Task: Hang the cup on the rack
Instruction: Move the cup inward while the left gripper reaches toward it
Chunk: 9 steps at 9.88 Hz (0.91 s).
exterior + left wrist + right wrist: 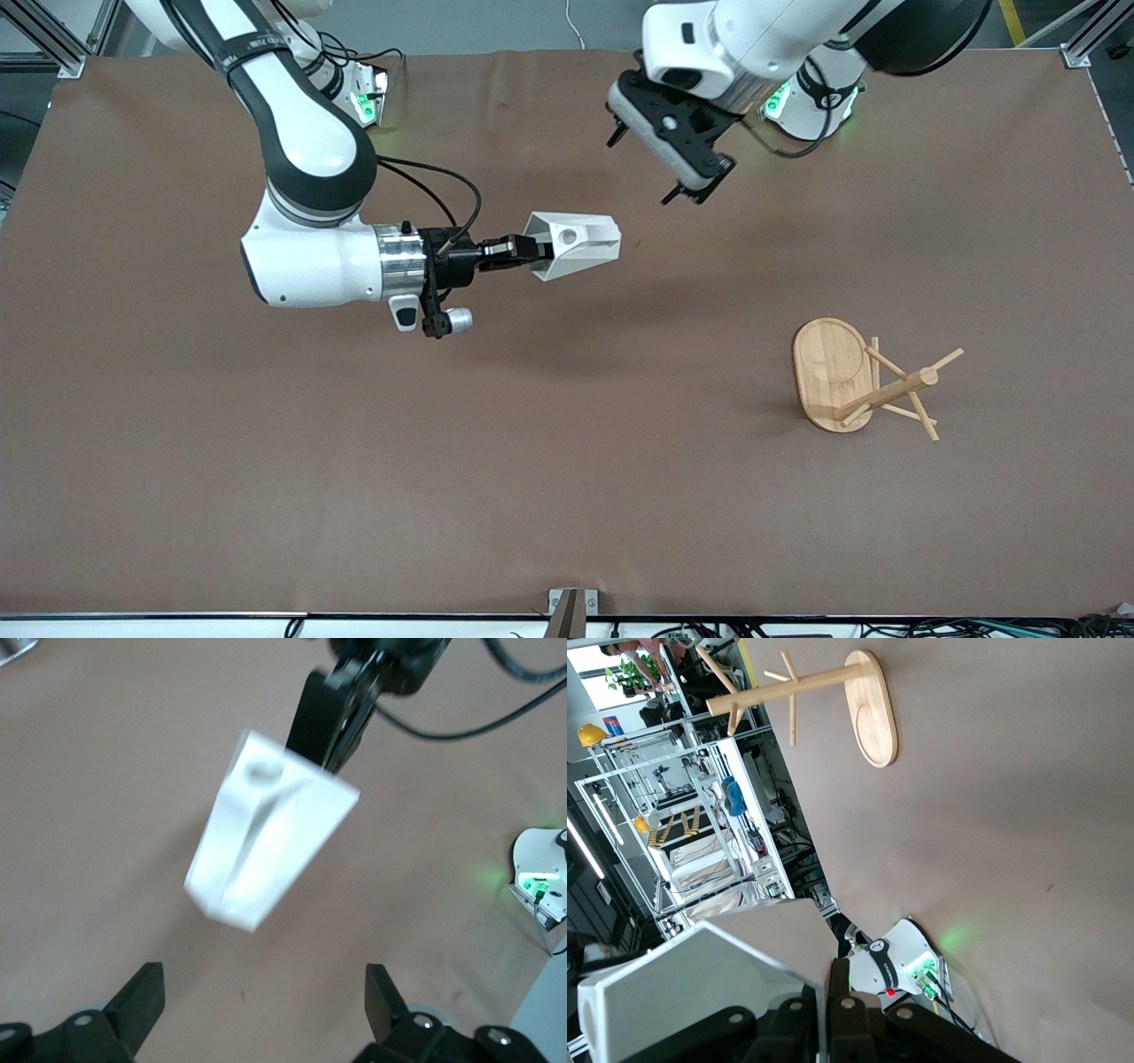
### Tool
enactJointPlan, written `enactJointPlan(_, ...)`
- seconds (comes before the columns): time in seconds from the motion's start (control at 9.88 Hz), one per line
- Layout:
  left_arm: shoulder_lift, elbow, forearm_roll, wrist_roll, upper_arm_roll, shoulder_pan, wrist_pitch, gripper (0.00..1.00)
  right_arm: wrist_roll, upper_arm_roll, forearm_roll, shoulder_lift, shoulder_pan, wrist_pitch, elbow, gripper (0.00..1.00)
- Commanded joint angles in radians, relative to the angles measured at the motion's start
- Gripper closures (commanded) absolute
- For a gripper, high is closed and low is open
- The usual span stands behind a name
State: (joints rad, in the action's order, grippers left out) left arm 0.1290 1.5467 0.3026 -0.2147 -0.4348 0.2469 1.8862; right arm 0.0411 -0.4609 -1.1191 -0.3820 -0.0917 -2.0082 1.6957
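Note:
My right gripper [532,251] is shut on the rim of the white faceted cup [574,245] and holds it sideways in the air over the middle of the table. The cup's tab with the round hole faces up. The cup also shows in the left wrist view [266,850] and the right wrist view [700,979]. My left gripper [651,168] is open and empty, up in the air beside the cup. The bamboo rack [873,385] stands upright toward the left arm's end of the table, nearer to the front camera. It also shows in the right wrist view [797,691].
The brown table cover [354,461] carries only the rack. The two arm bases with green lights [806,102] stand along the table's edge by the robots.

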Motion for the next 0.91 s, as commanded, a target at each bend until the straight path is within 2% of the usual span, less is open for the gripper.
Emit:
enactJointPlan(0.0, 0.073, -0.007, 0.012, -0.173, -0.004, -0.005, 0.039, 0.00, 0.008, -0.018, -0.030, 0.014, 0.015, 0.000, 0.033, 1.00)
enactJointPlan(0.3, 0.102, 0.007, 0.007, -0.305, -0.004, 0.000, 0.067, 0.00, 0.010, -0.019, -0.030, 0.028, 0.012, 0.002, 0.033, 1.00)
enactJointPlan(0.61, 0.124, 0.019, 0.009, -0.313, -0.004, 0.034, 0.073, 0.00, 0.011, -0.054, -0.034, 0.043, 0.021, -0.004, 0.033, 1.00)
enactJointPlan(0.81, 0.141, 0.056, -0.005, -0.347, -0.005, 0.046, 0.160, 0.00, 0.031, -0.056, -0.034, 0.054, 0.020, -0.004, 0.032, 0.99)
